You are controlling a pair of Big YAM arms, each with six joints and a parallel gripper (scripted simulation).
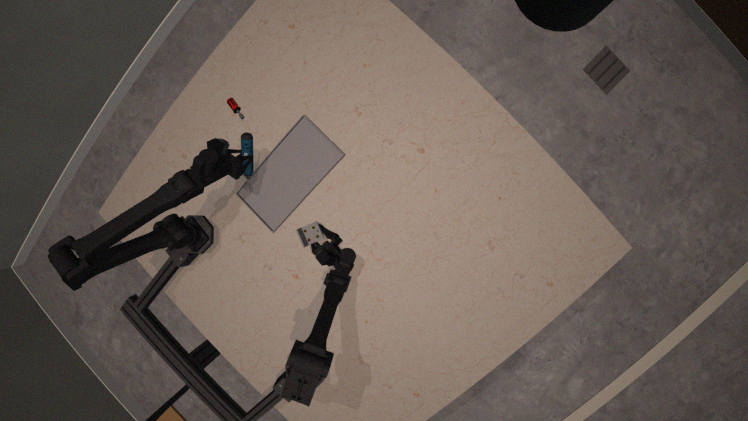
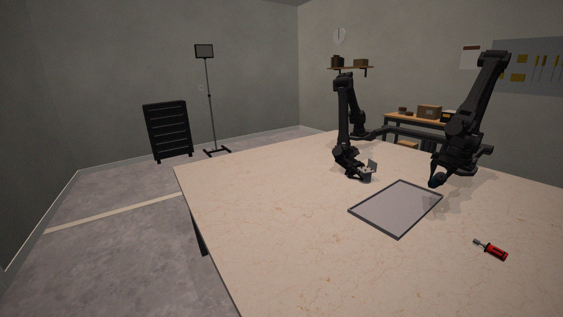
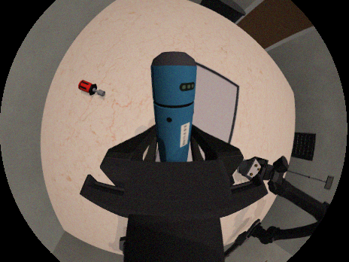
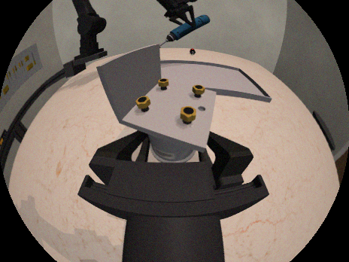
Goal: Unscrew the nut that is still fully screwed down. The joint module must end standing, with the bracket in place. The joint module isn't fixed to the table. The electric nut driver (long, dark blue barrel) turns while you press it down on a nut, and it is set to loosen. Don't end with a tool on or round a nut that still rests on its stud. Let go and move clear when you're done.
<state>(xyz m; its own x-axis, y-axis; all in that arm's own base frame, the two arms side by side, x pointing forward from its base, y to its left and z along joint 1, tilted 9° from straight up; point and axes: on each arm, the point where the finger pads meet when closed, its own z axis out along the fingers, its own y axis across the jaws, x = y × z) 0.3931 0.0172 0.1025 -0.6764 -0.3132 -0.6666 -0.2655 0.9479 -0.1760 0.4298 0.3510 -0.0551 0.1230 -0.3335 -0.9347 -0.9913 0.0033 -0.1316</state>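
The left hand (image 1: 247, 157) (image 2: 436, 179) (image 3: 173, 129) (image 4: 191, 27) is clamped on the electric nut driver (image 1: 246, 143) (image 2: 440, 179) (image 3: 174, 94) (image 4: 185, 30), whose long axis leans far from upright. The joint module (image 2: 366, 178) (image 4: 171, 151) stands beside the tray's (image 1: 292, 172) (image 2: 393, 208) (image 3: 222, 102) (image 4: 226, 75) near corner, bracket (image 1: 312, 234) (image 2: 372, 165) (image 3: 253, 169) (image 4: 129, 80) on top, apparently gripped by the right hand (image 1: 321, 240) (image 2: 359, 176) (image 4: 173, 129). The driver likely needs bringing over and upright; which nut is fully down cannot be told.

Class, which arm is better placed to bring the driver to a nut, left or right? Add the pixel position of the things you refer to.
Left, I judge: its hand (image 1: 247, 157) (image 2: 436, 179) (image 3: 174, 144) (image 4: 188, 23) already grips the blue driver (image 1: 246, 143) (image 3: 174, 90) (image 4: 188, 30). The right hand (image 1: 325, 239) (image 4: 173, 129) is around the joint module (image 2: 365, 177) (image 4: 171, 147), likely useful for steadying.
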